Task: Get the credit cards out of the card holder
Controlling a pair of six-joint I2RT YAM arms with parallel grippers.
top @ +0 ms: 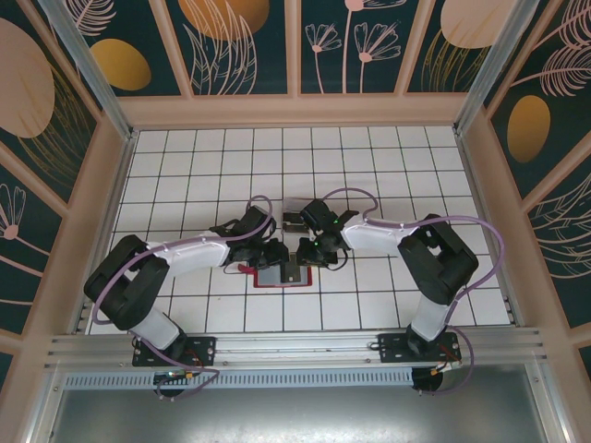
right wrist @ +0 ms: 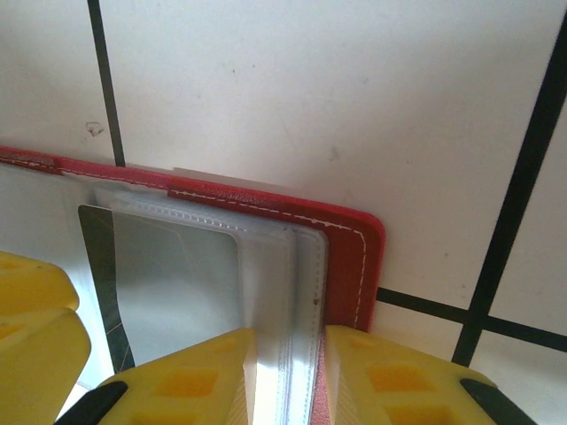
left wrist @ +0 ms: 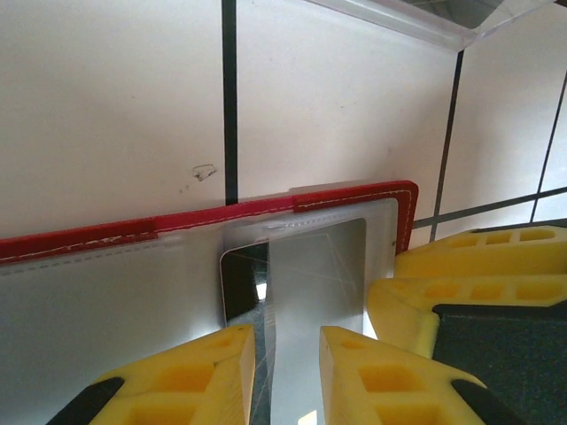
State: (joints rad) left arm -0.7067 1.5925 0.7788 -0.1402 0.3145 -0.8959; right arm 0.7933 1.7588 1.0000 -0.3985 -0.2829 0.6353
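Red with white stitching, the one card holder [top: 282,276] lies open and flat on the white-tiled tabletop [top: 369,157], between my two tools. Under its glossy clear sleeve [right wrist: 306,266] I count one dark credit card [left wrist: 243,290]. The left tool [left wrist: 288,345] and right tool [right wrist: 291,345] both stand narrow over it, and I cannot tell if either grips.

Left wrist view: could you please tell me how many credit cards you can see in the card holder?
1: a grey card in the red card holder's clear sleeve, just beyond the left claw. Others may be hidden behind it.
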